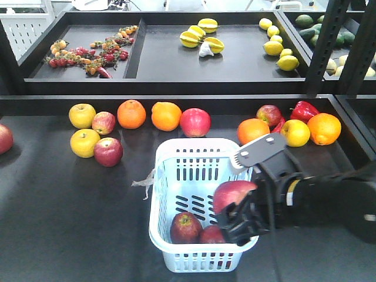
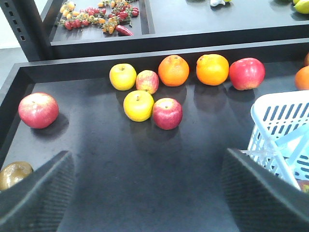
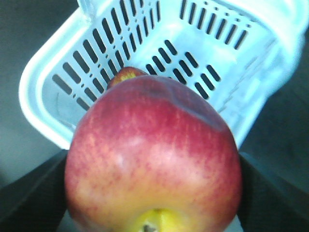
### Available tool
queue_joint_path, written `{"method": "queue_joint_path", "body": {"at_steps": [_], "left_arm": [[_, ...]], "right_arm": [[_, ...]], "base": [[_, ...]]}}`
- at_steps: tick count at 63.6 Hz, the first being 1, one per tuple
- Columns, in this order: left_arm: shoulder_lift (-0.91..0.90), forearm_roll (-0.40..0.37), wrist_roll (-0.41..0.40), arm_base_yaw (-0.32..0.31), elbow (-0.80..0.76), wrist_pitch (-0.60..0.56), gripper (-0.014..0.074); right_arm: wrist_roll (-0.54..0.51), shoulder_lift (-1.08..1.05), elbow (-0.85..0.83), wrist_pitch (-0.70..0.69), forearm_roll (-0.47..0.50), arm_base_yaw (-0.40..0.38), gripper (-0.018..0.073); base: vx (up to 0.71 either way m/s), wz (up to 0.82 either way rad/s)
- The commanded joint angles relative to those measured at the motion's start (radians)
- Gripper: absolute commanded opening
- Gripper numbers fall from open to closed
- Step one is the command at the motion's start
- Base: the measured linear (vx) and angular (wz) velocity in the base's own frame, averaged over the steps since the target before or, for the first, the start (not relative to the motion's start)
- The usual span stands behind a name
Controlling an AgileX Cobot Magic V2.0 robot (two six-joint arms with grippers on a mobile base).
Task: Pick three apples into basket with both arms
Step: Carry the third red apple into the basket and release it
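The white slotted basket (image 1: 161,194) stands at the front middle of the black table. Two dark red apples (image 1: 185,227) (image 1: 211,234) lie in it. My right gripper (image 1: 238,218) reaches in from the right, shut on a third red apple (image 1: 232,195) held over the basket's right half. In the right wrist view that apple (image 3: 154,150) fills the space between the fingers, with the basket (image 3: 46,82) below and one apple (image 3: 126,74) peeking out behind. My left gripper (image 2: 149,193) hangs open over bare table left of the basket (image 2: 280,121), with nothing between its fingers (image 2: 38,193).
Loose fruit lines the table's back: red apples (image 1: 108,151) (image 1: 195,122), yellow apples (image 1: 82,115), oranges (image 1: 131,114) and a red bell pepper (image 1: 304,110). Another apple (image 2: 38,110) lies far left. A raised shelf (image 1: 176,85) and a black post (image 1: 326,47) stand behind.
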Motion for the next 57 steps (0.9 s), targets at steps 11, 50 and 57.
{"method": "queue_joint_path", "body": {"at_steps": [11,50,57], "left_arm": [[-0.002,0.022,-0.009,0.000,-0.023,-0.053,0.0587],[-0.002,0.022,-0.009,0.000,-0.023,-0.053,0.0587],[-0.002,0.022,-0.009,0.000,-0.023,-0.053,0.0587]], "right_arm": [[0.000,0.102,-0.027,-0.221,0.000,0.005,0.0477],[0.000,0.119,-0.027,-0.237,-0.002,0.005,0.0654],[0.000,0.117,-0.027,-0.220,-0.015,0.005,0.0652]], "base": [[0.00,0.00],[0.00,0.00],[0.00,0.00]]}}
